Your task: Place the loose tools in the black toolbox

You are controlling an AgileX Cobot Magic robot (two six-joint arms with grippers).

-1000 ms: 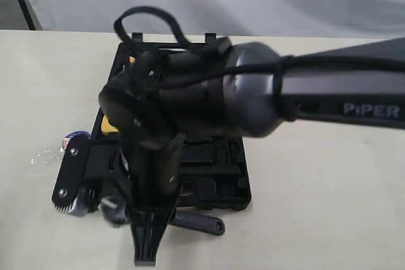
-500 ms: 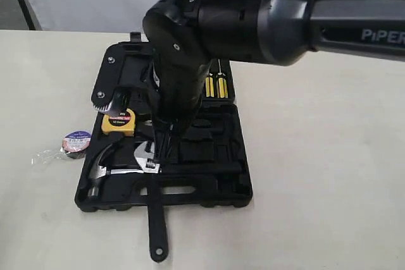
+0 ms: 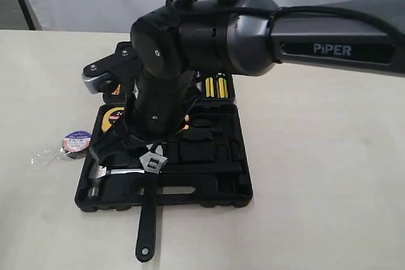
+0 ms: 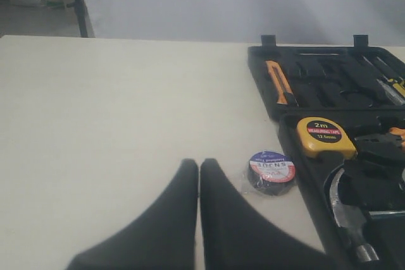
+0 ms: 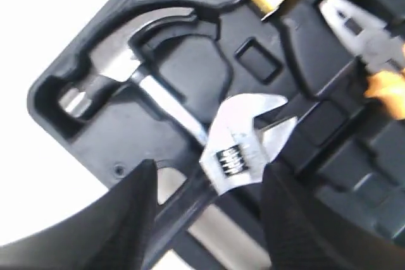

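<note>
My right pincer (image 5: 209,167) sits apart over the adjustable wrench (image 5: 243,136) (handle overhangs the black toolbox (image 3: 223,184)), so one nudge could tip it out.

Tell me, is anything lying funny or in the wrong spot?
Yes. The wrench lies crooked across the hammer, its black handle poking out past the toolbox edge. The tape roll sits outside on the table.

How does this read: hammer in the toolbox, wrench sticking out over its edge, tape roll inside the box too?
Wrong on the tape roll: the left wrist view shows it on the table beside the toolbox, not inside. The hammer is in the box; the wrench sticks out over its edge.
</note>
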